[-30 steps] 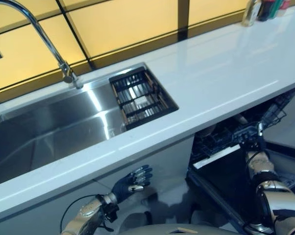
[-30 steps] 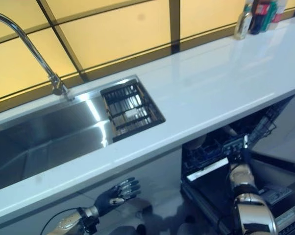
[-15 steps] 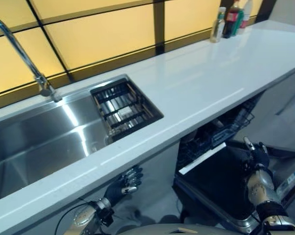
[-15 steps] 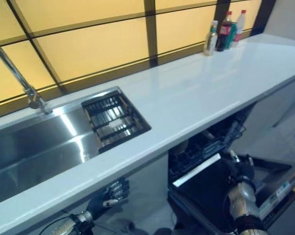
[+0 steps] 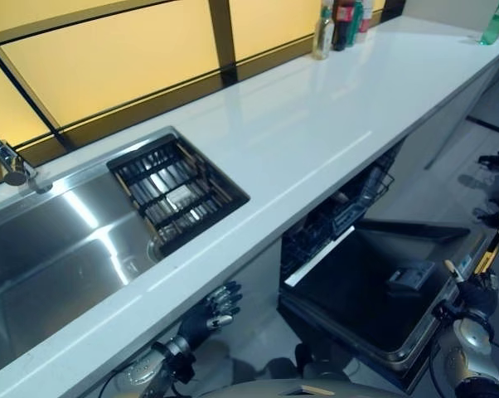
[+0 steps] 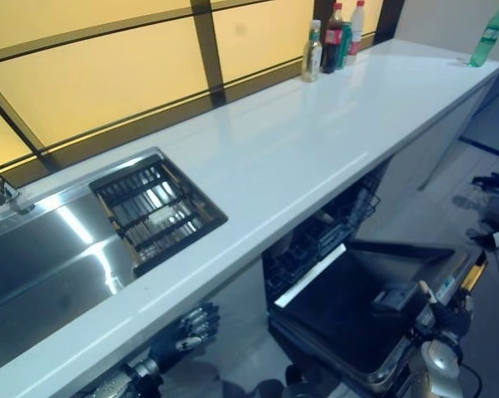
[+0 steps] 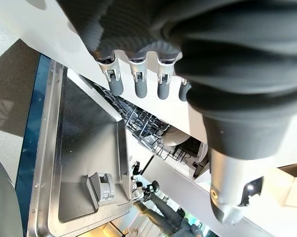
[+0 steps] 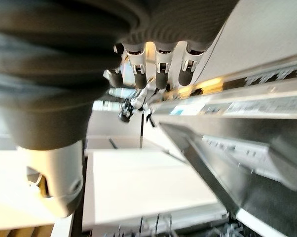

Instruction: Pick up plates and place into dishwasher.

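The dishwasher (image 5: 374,282) is seen open under the white surface (image 5: 258,157), its door (image 5: 382,303) folded down flat and a wire rack (image 5: 341,211) showing in the dark cavity behind it. A small raised compartment (image 5: 411,276) is seen on the inner face of the door. Whether plates sit in the rack cannot be told.

The surface runs long and bare along a wall of amber panels (image 6: 109,75) split by dark bars. A steel sink (image 5: 59,249) is set into it, with a dark slatted basket (image 5: 175,191) at its end nearest the dishwasher and the base of a tap (image 5: 13,166) at its back rim. Several bottles (image 6: 332,37) are grouped at the far back of the surface, and one green bottle (image 6: 486,37) stands apart at its far end.

The left hand (image 5: 212,307) is held low under the front edge of the surface, beside the dishwasher, fingers loosely spread and grasping nothing. The right hand (image 5: 477,294) is held at the outer corner of the door, fingers relaxed and empty.

In the left wrist view the fingers (image 7: 138,86) are seen straight, with the door's inner face and the rack beyond them. In the right wrist view the fingers (image 8: 161,76) hang loose beside the door's steel edge (image 8: 247,128).
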You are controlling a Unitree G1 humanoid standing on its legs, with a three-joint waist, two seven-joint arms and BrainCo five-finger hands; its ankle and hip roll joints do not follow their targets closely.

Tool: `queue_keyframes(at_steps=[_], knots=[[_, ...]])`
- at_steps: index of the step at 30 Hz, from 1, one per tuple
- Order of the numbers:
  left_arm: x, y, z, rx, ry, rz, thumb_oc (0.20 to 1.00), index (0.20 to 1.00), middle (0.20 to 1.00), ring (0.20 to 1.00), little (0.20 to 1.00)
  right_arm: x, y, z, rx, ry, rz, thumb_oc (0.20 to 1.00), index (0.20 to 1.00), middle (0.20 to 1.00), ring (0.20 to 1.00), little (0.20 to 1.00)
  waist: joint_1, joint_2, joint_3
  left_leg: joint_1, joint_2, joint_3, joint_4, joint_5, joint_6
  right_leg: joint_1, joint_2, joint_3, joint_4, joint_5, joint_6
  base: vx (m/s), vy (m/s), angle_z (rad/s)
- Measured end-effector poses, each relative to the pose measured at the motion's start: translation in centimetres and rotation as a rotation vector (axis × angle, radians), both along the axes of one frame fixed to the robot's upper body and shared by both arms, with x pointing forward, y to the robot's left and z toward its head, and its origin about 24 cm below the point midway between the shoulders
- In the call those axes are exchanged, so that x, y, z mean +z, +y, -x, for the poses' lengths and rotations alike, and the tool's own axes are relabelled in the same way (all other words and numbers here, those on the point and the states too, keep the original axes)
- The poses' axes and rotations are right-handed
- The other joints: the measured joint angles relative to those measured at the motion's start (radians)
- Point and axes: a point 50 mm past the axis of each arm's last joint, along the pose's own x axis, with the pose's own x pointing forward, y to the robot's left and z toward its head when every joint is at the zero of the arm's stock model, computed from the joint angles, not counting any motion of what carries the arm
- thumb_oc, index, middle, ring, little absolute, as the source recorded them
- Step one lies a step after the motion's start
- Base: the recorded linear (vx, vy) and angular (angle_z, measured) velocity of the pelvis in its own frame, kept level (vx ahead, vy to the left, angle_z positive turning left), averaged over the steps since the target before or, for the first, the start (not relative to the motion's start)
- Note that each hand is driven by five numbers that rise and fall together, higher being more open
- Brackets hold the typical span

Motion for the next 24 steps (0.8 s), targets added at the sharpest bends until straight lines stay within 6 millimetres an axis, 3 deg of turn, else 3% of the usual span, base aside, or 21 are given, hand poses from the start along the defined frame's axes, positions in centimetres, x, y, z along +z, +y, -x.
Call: queue_keyframes(at_steps=[6, 9, 14, 20, 24], knots=[[0.4, -0.1, -0.9, 0.005, -0.026, -0.007, 1.0, 1.0, 1.0, 1.0, 1.0, -0.4, 0.6, -0.2, -0.038, -0.004, -0.03, 1.0, 1.0, 1.0, 1.0, 1.0, -0.001, -0.014, 0.029, -0.015, -0.02, 0.026, 0.003, 0.003, 0.004, -0.015, -0.003, 0.032, -0.036, 0.043, 0.007, -0.13, 0.034, -0.16], [0.6, 0.0, -1.5, 0.024, -0.038, -0.02, 1.0, 1.0, 1.0, 1.0, 1.0, -1.0, 1.2, -0.5, -0.045, 0.007, -0.069, 1.0, 1.0, 1.0, 1.0, 1.0, 0.009, -0.037, 0.051, -0.021, -0.033, 0.013, 0.011, -0.002, 0.005, -0.038, -0.002, 0.06, -0.024, 0.046, 0.01, -0.1, -0.051, -0.27], [1.4, 0.1, -3.0, 0.024, -0.084, -0.035, 1.0, 1.0, 1.0, 1.0, 1.0, -2.7, 1.0, -0.1, -0.132, 0.058, -0.159, 1.0, 1.0, 1.0, 1.0, 1.0, 0.016, -0.061, 0.108, -0.113, -0.025, -0.015, 0.188, -0.077, 0.017, -0.075, -0.011, 0.049, 0.034, 0.033, 0.012, -0.08, -0.12, -0.01], [2.7, 0.0, -5.0, -0.005, -0.146, -0.046, 1.0, 1.0, 1.0, 1.0, 1.0, -4.4, 0.8, 0.3, -0.274, 0.055, -0.322, 1.0, 1.0, 1.0, 1.0, 1.0, 0.04, -0.032, 0.194, -0.26, 0.003, -0.085, 0.415, -0.167, 0.034, -0.137, -0.003, 0.01, 0.134, 0.004, 0.023, 0.0, -0.077, 0.2], [2.6, 0.6, -5.0, -0.018, -0.127, -0.074, 1.0, 1.0, 1.0, 1.0, 1.0, -4.9, 0.3, 0.5, -0.336, -0.027, -0.443, 1.0, 1.0, 1.0, 1.0, 1.0, 0.064, -0.012, 0.226, -0.3, 0.005, -0.118, 0.513, -0.207, 0.029, -0.182, 0.003, -0.014, 0.253, -0.054, 0.016, 0.06, -0.022, 0.13]])
